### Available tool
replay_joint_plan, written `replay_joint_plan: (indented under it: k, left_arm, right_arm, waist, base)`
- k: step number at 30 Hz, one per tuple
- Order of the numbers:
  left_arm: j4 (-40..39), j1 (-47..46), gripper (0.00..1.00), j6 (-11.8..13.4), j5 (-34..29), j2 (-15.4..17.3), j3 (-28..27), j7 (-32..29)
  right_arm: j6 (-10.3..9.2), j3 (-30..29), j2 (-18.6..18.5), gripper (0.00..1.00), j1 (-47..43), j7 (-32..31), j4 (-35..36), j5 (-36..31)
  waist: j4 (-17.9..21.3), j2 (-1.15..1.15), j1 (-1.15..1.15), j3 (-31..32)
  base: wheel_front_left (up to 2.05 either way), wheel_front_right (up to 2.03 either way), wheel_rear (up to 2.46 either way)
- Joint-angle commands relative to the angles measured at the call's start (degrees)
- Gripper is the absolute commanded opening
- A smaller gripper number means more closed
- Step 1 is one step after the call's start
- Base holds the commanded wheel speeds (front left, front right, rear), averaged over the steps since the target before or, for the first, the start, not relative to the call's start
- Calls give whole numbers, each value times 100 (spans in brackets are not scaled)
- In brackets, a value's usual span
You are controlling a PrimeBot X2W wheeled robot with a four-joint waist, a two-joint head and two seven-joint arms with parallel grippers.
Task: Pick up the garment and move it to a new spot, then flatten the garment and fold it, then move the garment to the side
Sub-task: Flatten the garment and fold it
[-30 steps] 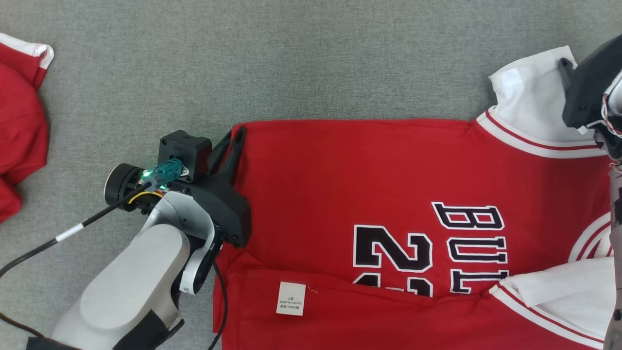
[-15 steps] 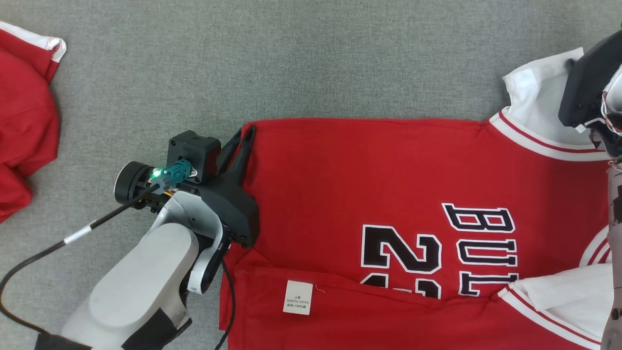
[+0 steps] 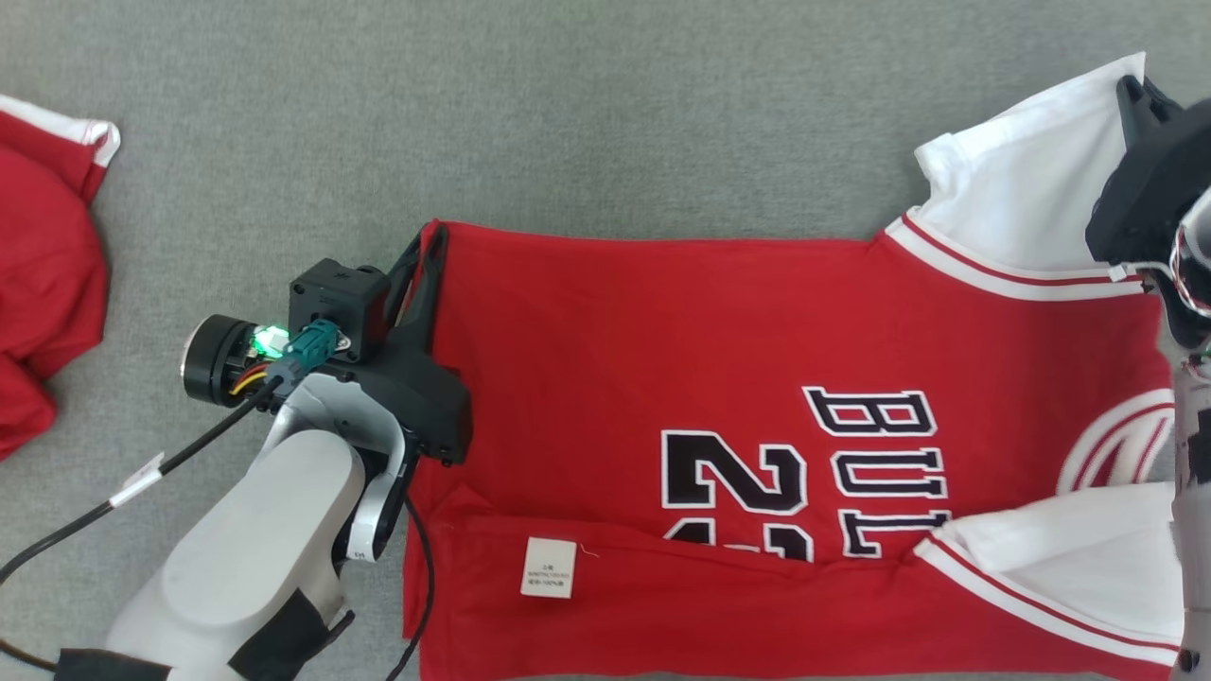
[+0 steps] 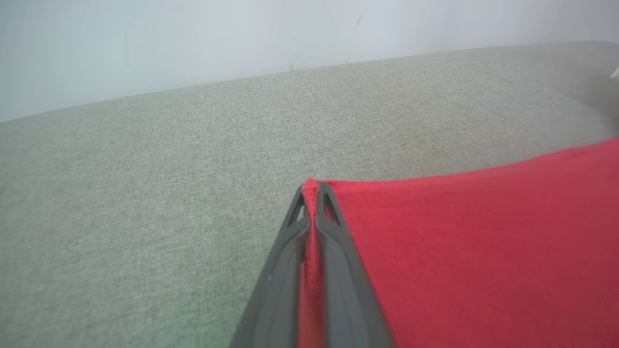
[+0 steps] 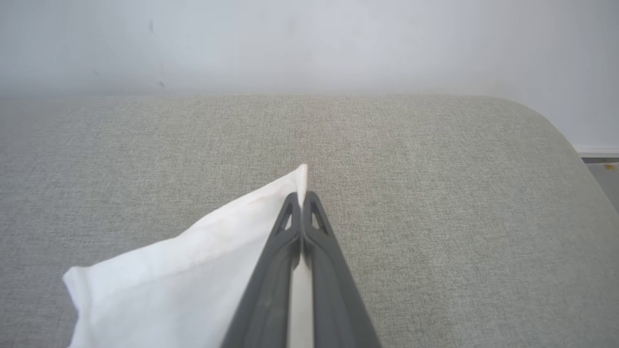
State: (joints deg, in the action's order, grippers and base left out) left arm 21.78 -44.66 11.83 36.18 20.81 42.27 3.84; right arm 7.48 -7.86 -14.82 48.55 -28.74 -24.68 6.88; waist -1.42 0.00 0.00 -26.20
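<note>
Your left claw (image 4: 312, 193) pinches the red garment (image 3: 662, 331) at its hem corner; right claw (image 5: 301, 198) clamps the white sleeve (image 3: 1022, 180) (both tight).

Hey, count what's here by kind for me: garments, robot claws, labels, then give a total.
Garments: 2, the red jersey and a second red garment at the left.
Claws: 2, left claw and right claw, both shut on the jersey.
Labels: 1, the white label on the jersey.
Total: 5.
</note>
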Motion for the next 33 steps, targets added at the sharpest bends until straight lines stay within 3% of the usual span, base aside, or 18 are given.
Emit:
replay_joint_plan:
  k: [1, 15, 25, 33]
  left_arm:
    - [25, -45, 0, 28, -13, 40, -46, 65]
    - [-171, 785, 0, -75, -126, 408, 206, 529]
    - [-334, 1531, 0, -16, -63, 522, 397, 727]
    - [-260, 1858, 0, 69, -14, 552, 402, 877]
  right_arm:
    - [-1, -12, -24, 0, -112, 88, 58, 66]
    - [-1, 275, -79, 0, -1897, 187, 1453, 1025]
    - [-1, 318, -354, 0, -3658, -832, 2883, 1763]
    - [0, 216, -300, 0, -4502, -1693, 3623, 2035]
  waist:
    - [109, 0, 0, 148]
    - [321, 0, 0, 738]
    - [371, 0, 0, 1086]
    - [453, 0, 0, 1351]
  base:
    - [0, 0, 0]
    - [0, 0, 0]
    - [0, 0, 0]
    - [0, 0, 0]
